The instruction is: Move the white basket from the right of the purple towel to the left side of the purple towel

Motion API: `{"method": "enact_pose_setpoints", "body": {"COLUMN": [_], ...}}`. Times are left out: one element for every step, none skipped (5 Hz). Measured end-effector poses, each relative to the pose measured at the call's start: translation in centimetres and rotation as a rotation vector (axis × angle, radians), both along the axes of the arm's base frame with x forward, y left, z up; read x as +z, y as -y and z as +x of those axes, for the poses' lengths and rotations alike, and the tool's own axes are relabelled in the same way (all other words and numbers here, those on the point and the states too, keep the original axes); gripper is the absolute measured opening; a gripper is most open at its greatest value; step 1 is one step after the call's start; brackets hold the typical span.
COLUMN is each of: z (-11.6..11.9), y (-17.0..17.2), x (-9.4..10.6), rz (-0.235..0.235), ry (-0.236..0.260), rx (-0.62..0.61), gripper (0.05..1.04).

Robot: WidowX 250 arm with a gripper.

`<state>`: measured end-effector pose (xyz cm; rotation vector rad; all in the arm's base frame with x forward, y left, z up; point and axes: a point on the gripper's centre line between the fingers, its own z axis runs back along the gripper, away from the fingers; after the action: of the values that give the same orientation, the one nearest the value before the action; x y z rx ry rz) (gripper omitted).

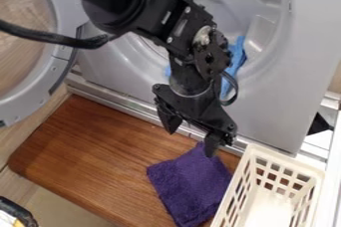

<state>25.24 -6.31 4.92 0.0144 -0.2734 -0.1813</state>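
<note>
Purple towel [190,183] on the wooden board [93,151], perhaps for easy reach! My claw [191,132] hangs near it, fingers apart, empty

Slanted view down from above

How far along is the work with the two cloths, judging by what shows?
Possibly done: the bright blue cloth lies inside the grey front-loading machine. In hand: nothing; the black gripper hangs with fingers apart by the fluffy purple cloth. Apparently left: that purple cloth, lying on the brown wooden board.
</note>
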Motion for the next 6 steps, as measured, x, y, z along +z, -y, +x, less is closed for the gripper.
{"method": "enact_pose_setpoints", "body": {"z": [-0.2, -0.8, -0.7, -0.5, -0.6, -0.7], "y": [0.0, 1.5, 3.0, 4.3, 5.1, 6.4], "x": [-0.5, -1.8, -2.8, -4.0, -6.0, -8.0], "rz": [0.004, 0.013, -0.013, -0.046, -0.085, -0.092], "ry": [-0.019, -0.050, -0.059, -0.063, -0.088, -0.110], "rx": [0.004, 0.005, 0.022, 0.027, 0.068, 0.047], "gripper": [1.000, 1.000, 1.000, 1.000, 1.000, 0.961]}}
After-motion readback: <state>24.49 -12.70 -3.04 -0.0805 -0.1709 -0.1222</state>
